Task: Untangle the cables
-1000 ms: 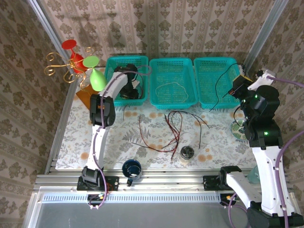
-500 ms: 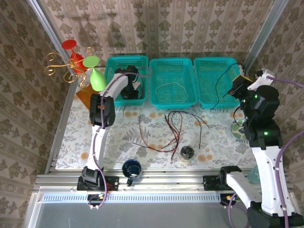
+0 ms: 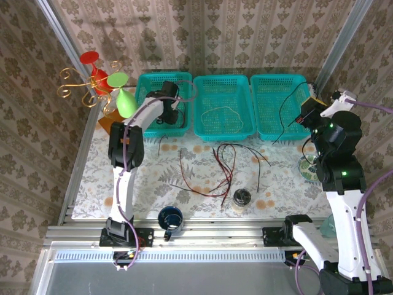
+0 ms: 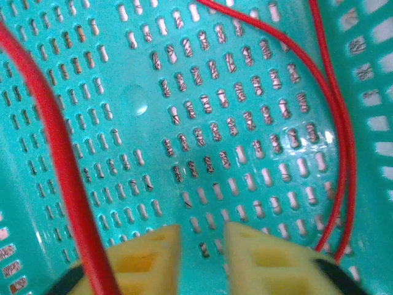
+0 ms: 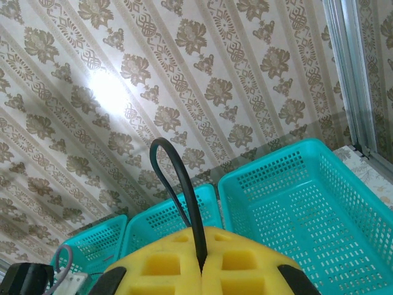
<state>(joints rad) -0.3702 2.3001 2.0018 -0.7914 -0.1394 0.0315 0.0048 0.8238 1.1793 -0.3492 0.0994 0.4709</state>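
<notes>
**Left gripper low in the left basket, right gripper clamped on a black cable**

A table under a floral cloth (image 3: 123, 178) is closed in by patterned walls at the back and sides and by an aluminium rail (image 3: 202, 233) at the near edge. Three teal perforated plastic baskets are set edge to edge along the far wall: the left basket (image 3: 161, 75), the middle basket (image 3: 224, 78) and the right basket (image 3: 279, 77). Open cloth is left between the baskets and the rail. A loose tangle of thin dark red and black cables (image 3: 224, 166) lies in the middle of it, well apart from both grippers.

The left gripper (image 4: 202, 236) is placed low inside the left basket, close to its floor and hemmed by its walls. Its yellow foam fingers (image 4: 153, 252) are held a narrow gap apart, and the basket floor is seen through the gap. A thin red cable (image 4: 344, 153) is laid along the floor, curving down beside one finger; another stretch crosses the outer side of the other.

The right gripper (image 5: 201, 270) is held above the right basket's near right corner. Its fingers are pressed together on a thin black cable (image 5: 184, 196), which trails across that basket toward its front wall.

A thin white cable (image 3: 221, 112) is looped in the middle basket. A dark blue cup (image 3: 170, 217) and a small dark-lidded jar (image 3: 242, 197) are stood near the rail.
</notes>
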